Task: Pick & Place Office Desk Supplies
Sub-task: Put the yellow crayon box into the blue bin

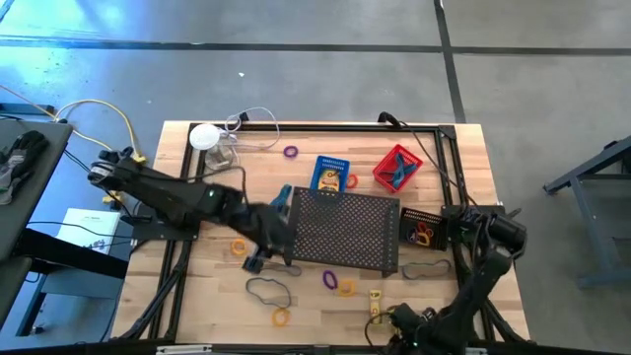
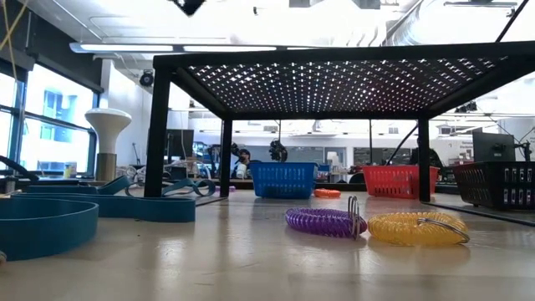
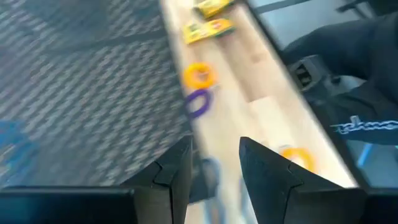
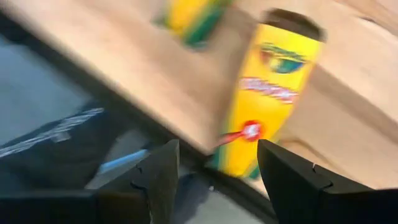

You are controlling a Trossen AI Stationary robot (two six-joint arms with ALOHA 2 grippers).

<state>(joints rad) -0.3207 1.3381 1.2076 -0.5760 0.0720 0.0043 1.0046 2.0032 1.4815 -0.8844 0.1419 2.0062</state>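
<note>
The supplies lie loose on the wooden table: a purple ring (image 1: 329, 279) and a yellow ring (image 1: 347, 287) near the mesh tray's near edge, and two yellow boxes (image 1: 375, 296) beside them. Farther left are a dark band loop (image 1: 266, 289), an orange ring (image 1: 239, 247) and another yellow ring (image 1: 282, 317). My left gripper (image 3: 214, 168) hovers open at the tray's near left corner and holds nothing; it points along the near edge toward the rings (image 3: 198, 102). My right gripper (image 4: 217, 168) hangs open over a yellow crayon box (image 4: 267, 93) at the table's near edge.
The black mesh tray (image 1: 345, 232) stands on legs mid-table. Behind it are a blue basket (image 1: 330, 175) and a red basket (image 1: 397, 168); a black basket (image 1: 424, 229) stands at its right. A white round-topped object (image 1: 205, 136) with a cable stands far left. Blue bands (image 2: 50, 221) lie in the low view's left.
</note>
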